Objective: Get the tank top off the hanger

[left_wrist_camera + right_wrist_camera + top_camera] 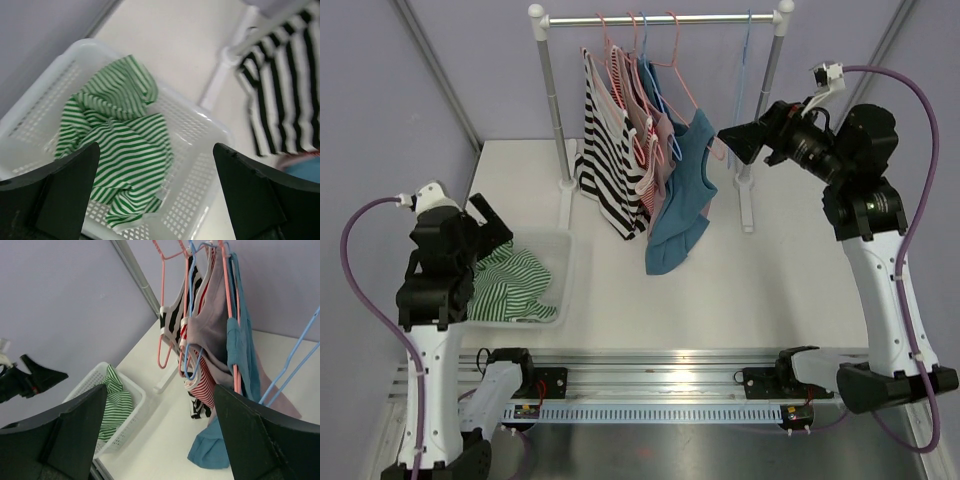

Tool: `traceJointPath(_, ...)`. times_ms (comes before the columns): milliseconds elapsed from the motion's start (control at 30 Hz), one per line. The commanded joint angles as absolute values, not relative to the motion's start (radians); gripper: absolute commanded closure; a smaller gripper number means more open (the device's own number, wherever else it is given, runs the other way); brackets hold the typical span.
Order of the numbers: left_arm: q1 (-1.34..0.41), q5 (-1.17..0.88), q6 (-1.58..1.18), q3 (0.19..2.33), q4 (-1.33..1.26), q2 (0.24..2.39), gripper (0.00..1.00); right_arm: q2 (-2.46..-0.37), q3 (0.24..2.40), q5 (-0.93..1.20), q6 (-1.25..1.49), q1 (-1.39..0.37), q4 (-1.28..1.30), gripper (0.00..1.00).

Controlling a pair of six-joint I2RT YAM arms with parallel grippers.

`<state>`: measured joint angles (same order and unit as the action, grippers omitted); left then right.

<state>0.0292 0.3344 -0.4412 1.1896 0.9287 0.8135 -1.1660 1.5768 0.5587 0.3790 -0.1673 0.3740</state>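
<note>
A blue tank top (682, 200) hangs on a pink hanger (685, 85) at the right end of the clothes on the rack (660, 18); its lower part droops onto the table. It also shows in the right wrist view (242, 352). My right gripper (735, 140) is open and empty, level with the top's right strap and just to its right. My left gripper (490, 225) is open and empty above a white basket (563, 262) that holds a green striped top (510, 280). In the left wrist view the open gripper (156, 165) looks down on that top (125, 150).
Black-and-white striped (605, 165), red striped and mauve tops hang left of the blue one. An empty light blue hanger (745, 60) hangs at the rack's right end. The rack's posts stand on the table's far side. The arm bases and a rail run along the near edge.
</note>
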Motion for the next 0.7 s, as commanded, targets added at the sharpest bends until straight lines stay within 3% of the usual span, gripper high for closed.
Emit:
traceJointPath(0,0.032,0.007,-0.362,1.207,0.835,0.717,0.01,-1.242,1.725,0.556,0.341,-0.170,0.411,0.07)
traceJointPath(33,0.032,-0.124,-0.354,1.197,0.824,0.701,0.01,-1.287,1.756,0.543,0.303,-0.175,0.455,0.10)
traceJointPath(67,0.032,-0.174,-0.350,1.181,0.815,0.687,0.01,-1.310,1.816,0.517,0.285,-0.182,0.478,0.17)
traceJointPath(233,0.032,-0.448,-0.338,1.100,0.720,0.589,0.01,-1.492,2.059,0.361,0.163,-0.244,0.670,0.36)
traceJointPath(400,0.029,-0.500,-0.348,0.987,0.638,0.512,0.01,-1.664,2.273,0.187,0.045,-0.348,0.822,0.38)
traceJointPath(667,-0.027,-0.367,-0.319,0.948,0.667,0.477,0.01,-1.905,2.526,0.069,-0.046,-0.402,0.858,0.43)
